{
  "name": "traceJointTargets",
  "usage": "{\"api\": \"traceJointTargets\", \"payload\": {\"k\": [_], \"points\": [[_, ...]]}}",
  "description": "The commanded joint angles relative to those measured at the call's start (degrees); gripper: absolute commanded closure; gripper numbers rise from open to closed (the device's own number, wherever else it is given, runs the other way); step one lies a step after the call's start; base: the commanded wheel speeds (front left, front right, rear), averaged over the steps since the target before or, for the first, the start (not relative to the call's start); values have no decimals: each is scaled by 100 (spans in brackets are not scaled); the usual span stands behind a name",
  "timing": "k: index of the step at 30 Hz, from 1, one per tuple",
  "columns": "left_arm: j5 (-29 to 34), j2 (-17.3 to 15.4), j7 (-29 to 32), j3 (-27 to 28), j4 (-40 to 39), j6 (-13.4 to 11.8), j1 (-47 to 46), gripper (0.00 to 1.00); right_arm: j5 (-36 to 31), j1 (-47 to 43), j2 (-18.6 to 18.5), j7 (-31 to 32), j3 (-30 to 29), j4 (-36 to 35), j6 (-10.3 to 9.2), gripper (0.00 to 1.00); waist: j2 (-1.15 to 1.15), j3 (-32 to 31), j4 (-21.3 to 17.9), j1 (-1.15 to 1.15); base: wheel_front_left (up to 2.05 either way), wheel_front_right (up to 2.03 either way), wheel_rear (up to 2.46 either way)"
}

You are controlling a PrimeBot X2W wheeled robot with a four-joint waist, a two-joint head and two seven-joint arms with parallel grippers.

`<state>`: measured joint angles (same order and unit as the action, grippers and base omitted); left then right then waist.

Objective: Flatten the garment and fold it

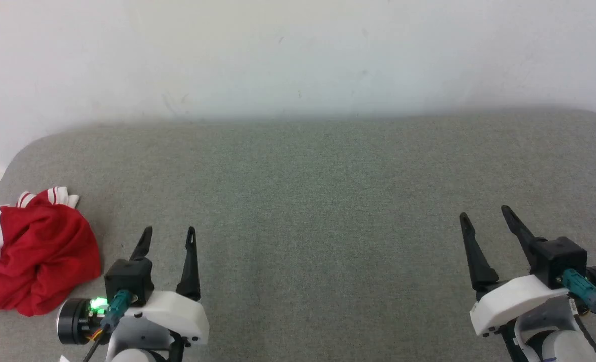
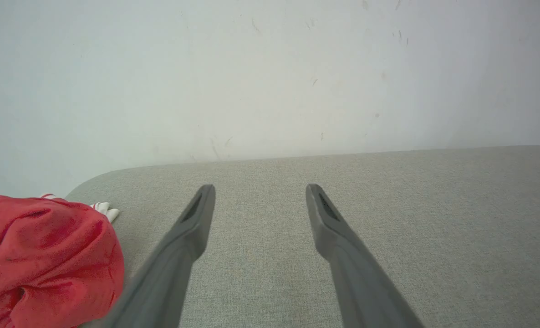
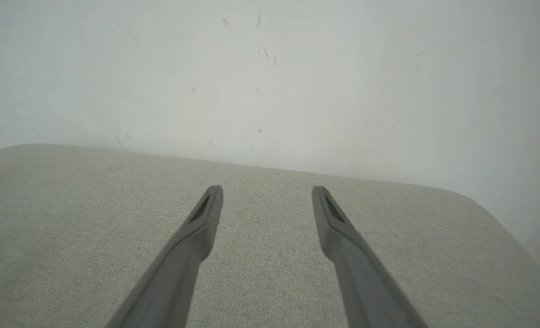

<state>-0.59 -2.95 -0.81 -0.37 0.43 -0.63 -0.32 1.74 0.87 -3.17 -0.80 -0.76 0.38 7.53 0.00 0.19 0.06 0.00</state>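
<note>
Grey fabric desk (image 1: 298, 201) against a white wall (image 1: 298, 60). Left pincer (image 1: 170, 230) and right pincer (image 1: 484, 211) point forward, both spread wide, empty. Crumpled garment (image 1: 36, 256) lies just left of the left pincer.

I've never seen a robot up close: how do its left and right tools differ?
The left tool sits beside the crumpled red garment; the right tool is far from it, with bare grey fabric surface around it. The left tool's fingers point nearly straight up the head view; the right tool's tilt leftward. A green light glows behind the left tool; the right tool's matching part looks dark. Both are open and empty.
</note>
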Motion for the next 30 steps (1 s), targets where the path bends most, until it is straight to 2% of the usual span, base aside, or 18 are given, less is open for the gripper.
{"api": "traceJointTargets", "payload": {"k": [1, 16, 30], "points": [[-54, 1, -66, -9, 4, -53, -32, 0, 70, 6, 4, -69, -32, -51, 0, 0, 0, 5, 6, 0, 0, 0, 0], [-132, 2, -234, -5, -29, -162, -87, 0, 285, 1, 7, -237, -70, -160, -1, 0, 0, 58, 180, 0, 0, 0, 0], [-183, 2, -402, 47, -54, -289, -110, 0, 405, -34, 10, -404, -49, -243, -1, 0, 0, 95, 620, 0, 0, 0, 0]]}}
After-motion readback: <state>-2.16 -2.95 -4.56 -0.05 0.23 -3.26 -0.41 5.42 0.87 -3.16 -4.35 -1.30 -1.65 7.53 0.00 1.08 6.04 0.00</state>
